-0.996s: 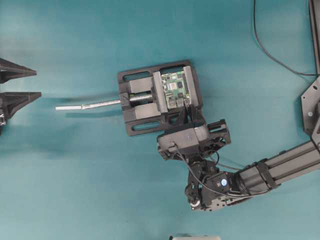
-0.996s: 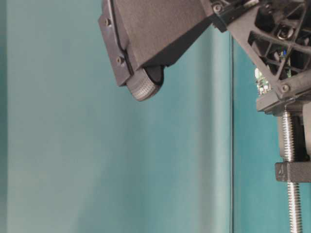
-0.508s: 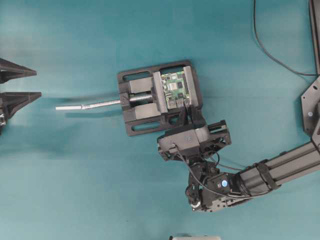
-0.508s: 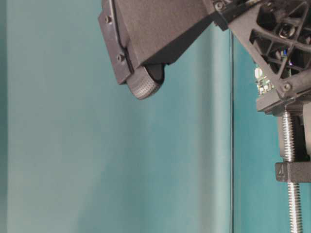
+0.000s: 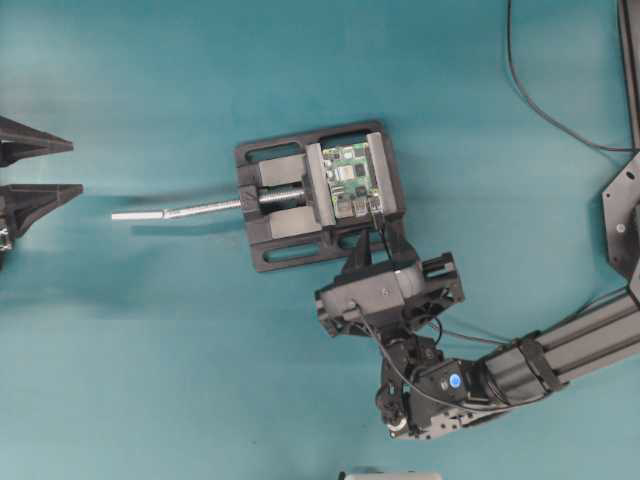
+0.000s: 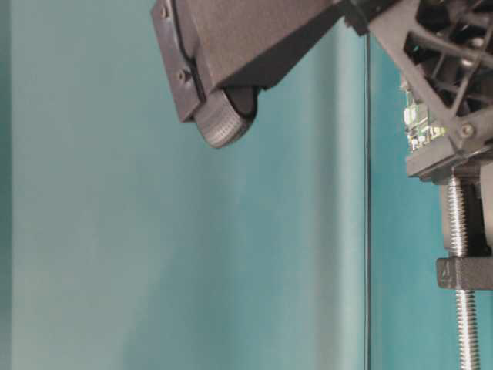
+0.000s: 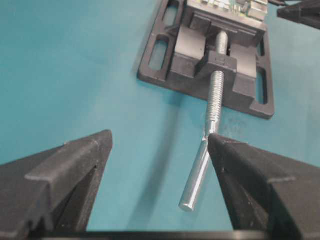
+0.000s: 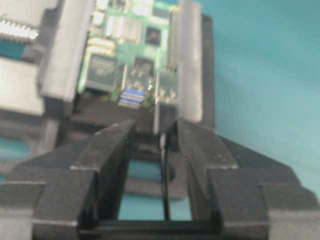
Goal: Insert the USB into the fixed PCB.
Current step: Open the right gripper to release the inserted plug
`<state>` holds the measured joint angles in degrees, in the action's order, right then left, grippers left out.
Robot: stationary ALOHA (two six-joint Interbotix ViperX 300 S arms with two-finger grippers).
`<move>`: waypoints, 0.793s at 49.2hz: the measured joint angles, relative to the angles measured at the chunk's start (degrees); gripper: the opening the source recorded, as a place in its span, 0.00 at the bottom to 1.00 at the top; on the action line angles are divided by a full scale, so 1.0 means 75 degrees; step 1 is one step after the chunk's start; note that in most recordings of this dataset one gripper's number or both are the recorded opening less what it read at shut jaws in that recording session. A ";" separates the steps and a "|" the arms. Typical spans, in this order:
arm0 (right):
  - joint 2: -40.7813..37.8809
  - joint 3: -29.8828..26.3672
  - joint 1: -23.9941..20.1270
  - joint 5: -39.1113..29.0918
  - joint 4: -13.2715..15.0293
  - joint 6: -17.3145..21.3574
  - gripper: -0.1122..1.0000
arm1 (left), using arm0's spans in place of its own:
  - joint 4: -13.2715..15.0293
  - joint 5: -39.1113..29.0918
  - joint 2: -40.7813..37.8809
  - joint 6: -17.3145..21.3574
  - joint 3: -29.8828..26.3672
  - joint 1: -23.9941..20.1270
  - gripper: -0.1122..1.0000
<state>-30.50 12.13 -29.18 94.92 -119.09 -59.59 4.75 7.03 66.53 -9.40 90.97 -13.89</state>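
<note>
The green fixed PCB point(image 5: 350, 180) point(image 8: 135, 35) is clamped in a black vise. The USB point(image 5: 377, 217) sits at the board's near edge, its small dark plug point(image 8: 157, 115) against the ports; how deep it sits cannot be told. Its thin black cable point(image 8: 163, 175) runs back between the fingers of my right gripper point(image 5: 378, 243) point(image 8: 155, 137). That gripper is open, a little back from the vise, with gaps on both sides of the cable. My left gripper point(image 5: 75, 166) point(image 7: 160, 137) is wide open at the far left, holding nothing.
The black vise point(image 5: 285, 205) point(image 7: 170, 65) lies mid-table, and its silver screw rod point(image 5: 180, 211) point(image 7: 205, 160) points toward the left gripper. Another thin black cable point(image 5: 540, 105) curves across the top right. A white object point(image 5: 390, 476) shows at the bottom edge.
My right gripper has opened and drawn back from the vise toward the near edge, leaving the USB at the board. The left gripper has not moved.
</note>
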 measured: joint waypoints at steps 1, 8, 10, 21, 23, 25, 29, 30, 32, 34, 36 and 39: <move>0.0012 0.0000 0.0000 0.0000 0.0000 0.0000 0.47 | 0.0000 0.0000 0.0000 0.0000 -0.0012 0.0000 0.93; 0.0012 -0.0023 -0.0012 0.0000 -0.0059 0.0000 0.47 | 0.0000 0.0000 0.0000 0.0000 -0.0012 0.0000 0.93; 0.0000 -0.0012 -0.0023 0.0000 -0.0070 0.0000 0.47 | 0.0000 0.0000 0.0000 0.0000 -0.0012 0.0000 0.93; 0.0059 0.0035 -0.0129 -0.0012 -0.0082 -0.0012 0.47 | 0.0000 0.0000 0.0000 0.0000 -0.0012 0.0000 0.93; 0.0117 0.0094 -0.0152 -0.0012 -0.0082 -0.0035 0.47 | 0.0000 0.0000 0.0000 0.0000 -0.0012 0.0000 0.93; 0.0223 0.0176 -0.0188 -0.0012 -0.0082 -0.0047 0.47 | 0.0000 0.0000 0.0000 0.0012 0.0000 0.0000 0.93; 0.0469 0.0387 -0.0223 -0.0059 -0.0094 -0.0070 0.47 | 0.0000 0.0012 0.0000 0.0000 -0.0012 0.0000 0.93; 0.0527 0.0445 -0.0234 -0.0094 -0.0094 -0.0094 0.47 | 0.0000 0.0000 0.0000 0.0012 -0.0012 0.0000 0.93; 0.0656 0.0598 -0.0258 -0.0211 -0.0094 -0.0070 0.47 | 0.0000 0.0000 0.0000 0.0000 -0.0012 0.0000 0.93; 0.0797 0.0750 -0.0270 -0.0340 -0.0094 -0.0082 0.47 | 0.0000 0.0000 0.0000 0.0000 0.0000 0.0000 0.93; 0.0949 0.0937 -0.0270 -0.0516 -0.0082 -0.0082 0.47 | 0.0000 0.0000 0.0012 0.0000 -0.0012 0.0000 0.93; 0.1160 0.1242 -0.0270 -0.0820 -0.0070 -0.0082 0.47 | 0.0000 0.0000 0.0000 0.0012 0.0000 0.0000 0.93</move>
<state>-21.80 21.45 -31.20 88.77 -119.62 -60.21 4.75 7.03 66.53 -9.32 90.97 -13.89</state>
